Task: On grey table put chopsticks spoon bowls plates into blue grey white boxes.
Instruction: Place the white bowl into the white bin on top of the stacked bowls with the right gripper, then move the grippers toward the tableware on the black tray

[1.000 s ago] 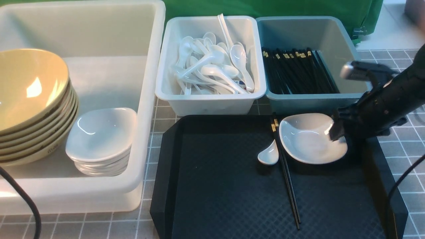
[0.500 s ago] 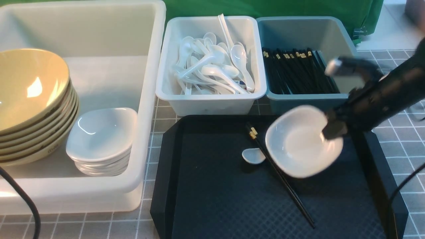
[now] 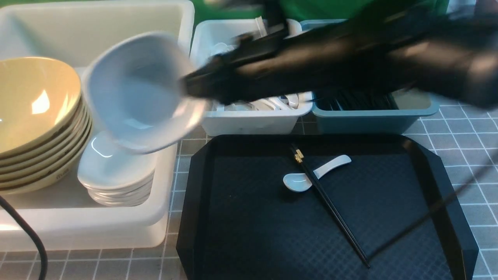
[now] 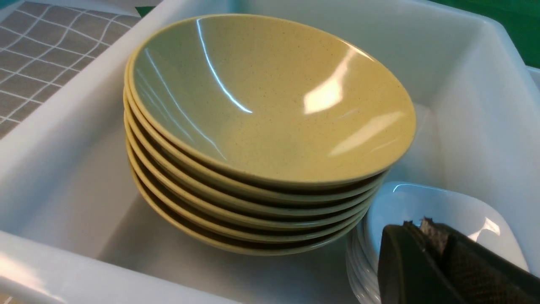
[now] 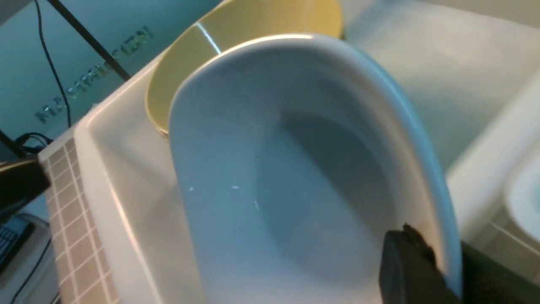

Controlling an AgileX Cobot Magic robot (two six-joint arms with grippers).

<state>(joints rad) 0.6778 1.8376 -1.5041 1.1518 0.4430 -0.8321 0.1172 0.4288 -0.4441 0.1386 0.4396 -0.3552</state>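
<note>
My right gripper (image 3: 187, 88) is shut on the rim of a white plate (image 3: 136, 93), which hangs tilted and blurred above the stack of plates (image 3: 113, 171) in the big white box (image 3: 183, 23). In the right wrist view the jaws (image 5: 438, 257) pinch the held plate (image 5: 274, 169). Olive-yellow bowls (image 3: 35, 116) are stacked beside the plates. My left gripper (image 4: 415, 226) is shut and empty, held off to the near side of the white box. A spoon (image 3: 299, 182) and black chopsticks (image 3: 330, 206) lie on the black tray (image 3: 241, 217).
The pale grey box (image 3: 249, 121) holds several spoons. The blue-grey box (image 3: 365, 121) holds chopsticks, mostly hidden behind my right arm. Grey table (image 3: 474, 128) shows around the tray. A black cable (image 3: 27, 233) runs at the near left corner.
My right gripper closed on the plate, lifted it off the tray and swung it left over the white box. The spoon and chopsticks shifted on the tray.
</note>
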